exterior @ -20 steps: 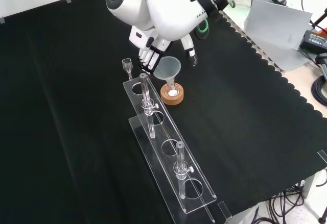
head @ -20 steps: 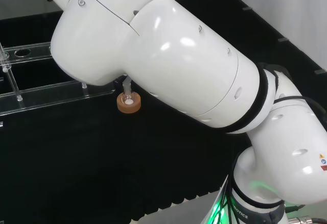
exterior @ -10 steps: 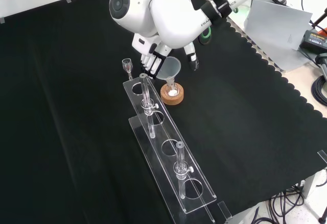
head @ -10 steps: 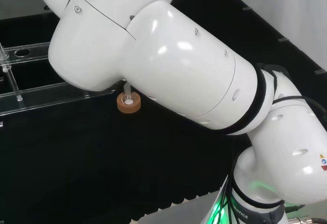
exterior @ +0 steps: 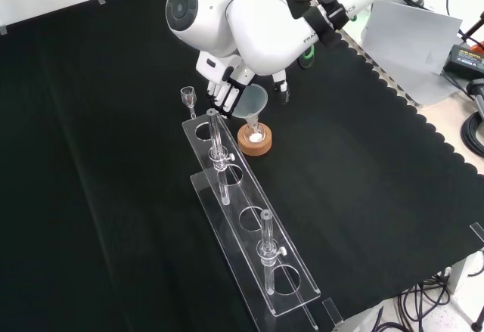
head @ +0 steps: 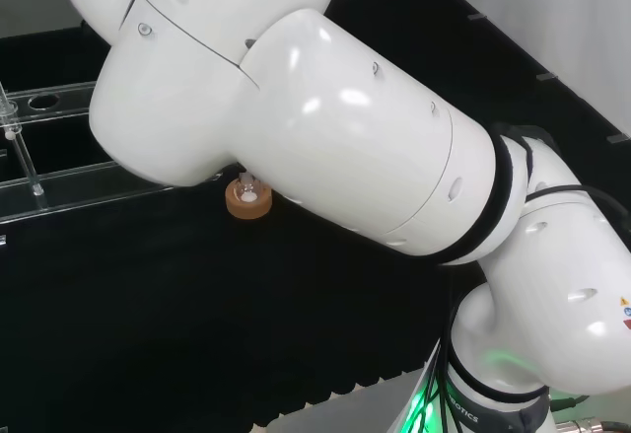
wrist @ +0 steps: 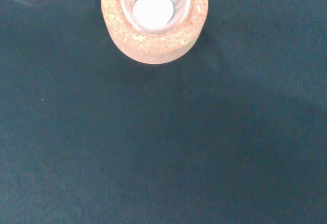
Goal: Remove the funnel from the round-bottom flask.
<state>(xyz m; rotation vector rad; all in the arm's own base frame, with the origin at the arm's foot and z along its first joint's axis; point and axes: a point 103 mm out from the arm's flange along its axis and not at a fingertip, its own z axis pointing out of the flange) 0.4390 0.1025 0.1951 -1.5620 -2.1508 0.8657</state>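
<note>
A small round-bottom flask with white powder in it sits on a cork ring beside the clear rack. A translucent funnel stands in its neck. The hand hangs over the funnel in the front view, with its fingers at the funnel's left rim and the thumb off to its right, a small gap showing there. The fingers look relaxed and do not clasp the funnel. In the head view the cork ring and flask peek out below the big white arm link. The wrist view looks down on the cork ring and the flask.
A long clear rack with two upright glass tubes runs from the flask toward the front view's bottom; in the head view the rack lies at the left. A small glass piece stands at the rack's far end. The cloth's scalloped edge runs at the right.
The arm has swung on, and the hand has closed in around the funnel's bowl. The funnel, flask and cork ring have stayed in place.
</note>
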